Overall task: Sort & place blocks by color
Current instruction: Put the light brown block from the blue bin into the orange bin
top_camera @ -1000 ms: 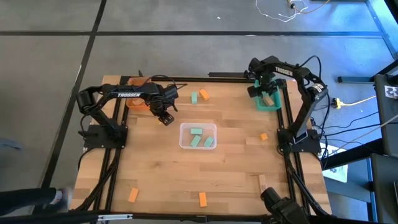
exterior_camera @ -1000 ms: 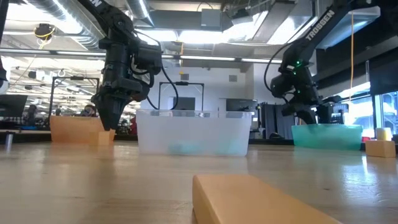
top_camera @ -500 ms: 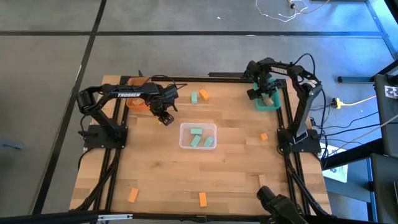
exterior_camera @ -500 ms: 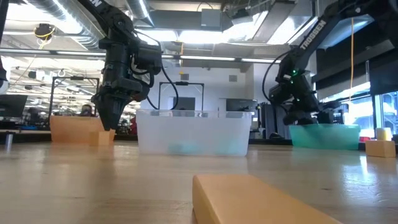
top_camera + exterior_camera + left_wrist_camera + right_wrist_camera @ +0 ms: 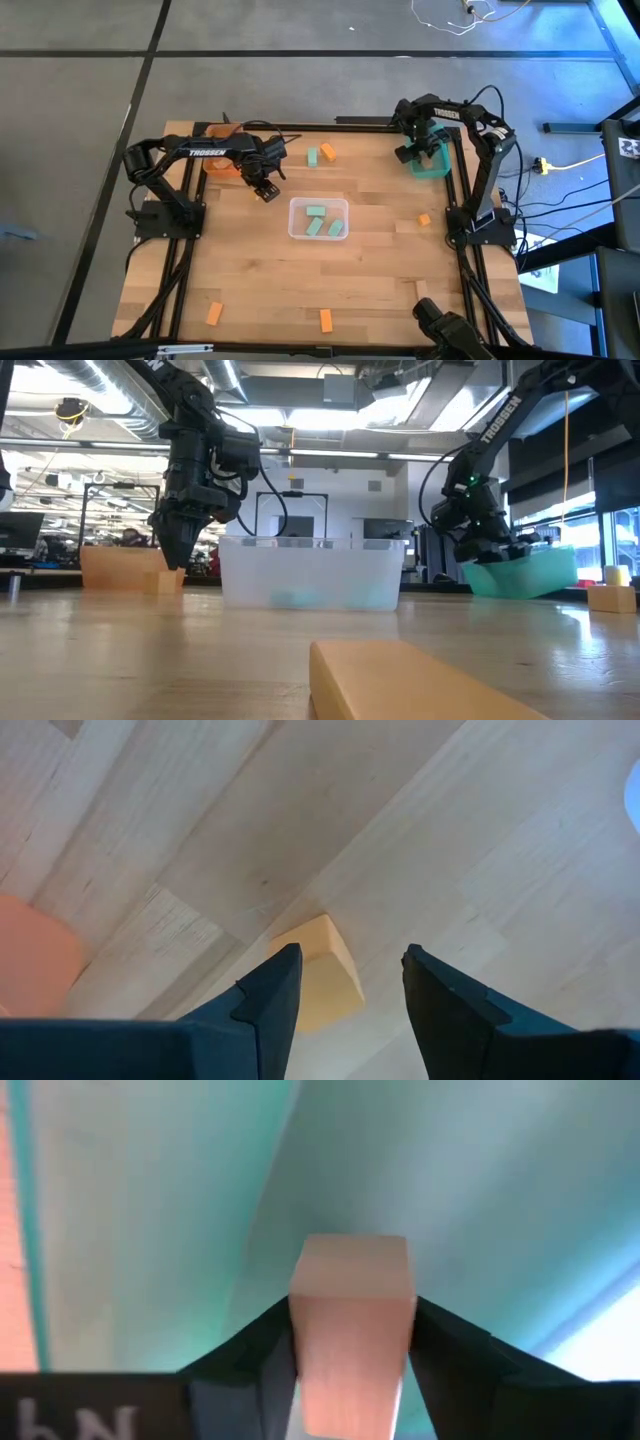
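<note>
While my right gripper (image 5: 350, 1370) reaches into the teal tray (image 5: 437, 167) at the far right corner of the table (image 5: 250, 280), its fingers (image 5: 245, 1355) are clamped on a tan block (image 5: 350, 1330), whose long axis runs straight out between them, its square end pointing into the tray. In the low view the tray sits tilted, one edge raised. My left gripper (image 5: 345, 985) hangs at the far left, just beside the orange tray (image 5: 222, 165), fingers spread and holding nothing, straddling a tan block (image 5: 318, 982) that lies flat on the wood. Three mint blocks (image 5: 320, 220) lie in the clear tray (image 5: 296, 206) at centre, angled differently. Orange blocks (image 5: 326, 320) lie scattered along the near edge.
</note>
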Motion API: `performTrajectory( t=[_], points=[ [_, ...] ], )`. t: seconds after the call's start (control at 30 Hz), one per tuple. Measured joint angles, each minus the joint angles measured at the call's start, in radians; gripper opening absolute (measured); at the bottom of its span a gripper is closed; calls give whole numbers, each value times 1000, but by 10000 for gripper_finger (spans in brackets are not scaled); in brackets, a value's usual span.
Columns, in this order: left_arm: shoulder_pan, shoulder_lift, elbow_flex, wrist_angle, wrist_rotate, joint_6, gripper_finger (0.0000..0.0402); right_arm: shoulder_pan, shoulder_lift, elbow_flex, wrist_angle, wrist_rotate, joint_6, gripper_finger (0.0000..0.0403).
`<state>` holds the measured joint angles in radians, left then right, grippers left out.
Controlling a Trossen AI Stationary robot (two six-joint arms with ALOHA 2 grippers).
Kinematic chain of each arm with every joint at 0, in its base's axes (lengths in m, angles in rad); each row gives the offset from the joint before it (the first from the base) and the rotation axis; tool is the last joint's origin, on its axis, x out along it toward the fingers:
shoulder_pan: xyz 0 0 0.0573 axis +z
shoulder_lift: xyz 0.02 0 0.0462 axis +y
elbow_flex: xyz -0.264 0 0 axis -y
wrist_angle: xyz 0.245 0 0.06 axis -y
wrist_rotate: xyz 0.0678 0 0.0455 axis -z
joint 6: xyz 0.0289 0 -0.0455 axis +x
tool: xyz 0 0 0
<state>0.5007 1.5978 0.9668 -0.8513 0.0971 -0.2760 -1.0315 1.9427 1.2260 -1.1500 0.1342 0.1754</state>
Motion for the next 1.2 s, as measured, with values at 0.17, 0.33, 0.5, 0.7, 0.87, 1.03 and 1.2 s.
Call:
performTrajectory(
  t=[0.17, 0.33, 0.5, 0.7, 0.87, 1.03, 1.2],
  points=[
    [0, 0, 0, 0, 0, 0, 165, 0, 0, 1, 5, 0, 2, 130],
    [0, 0, 0, 0, 0, 0, 165, -1, 2, 41, -18, 8, -24, 130],
    [0, 0, 0, 0, 0, -2, 165, -1, 2, 145, -106, 8, -29, 130],
    [0, 0, 0, 0, -6, -1, 165, 10, -8, 295, -199, 8, -72, 130],
    [0, -10, 0, 27, -7, 12, 165, 64, -9, 463, -247, -11, -129, 130],
    [1, -68, 28, 31, -10, 18, 165, 152, -9, 628, -235, -108, -192, 130],
    [1, -154, 76, 33, -71, 50, 165, 241, -10, 749, -155, -256, -262, 130]
  ],
)
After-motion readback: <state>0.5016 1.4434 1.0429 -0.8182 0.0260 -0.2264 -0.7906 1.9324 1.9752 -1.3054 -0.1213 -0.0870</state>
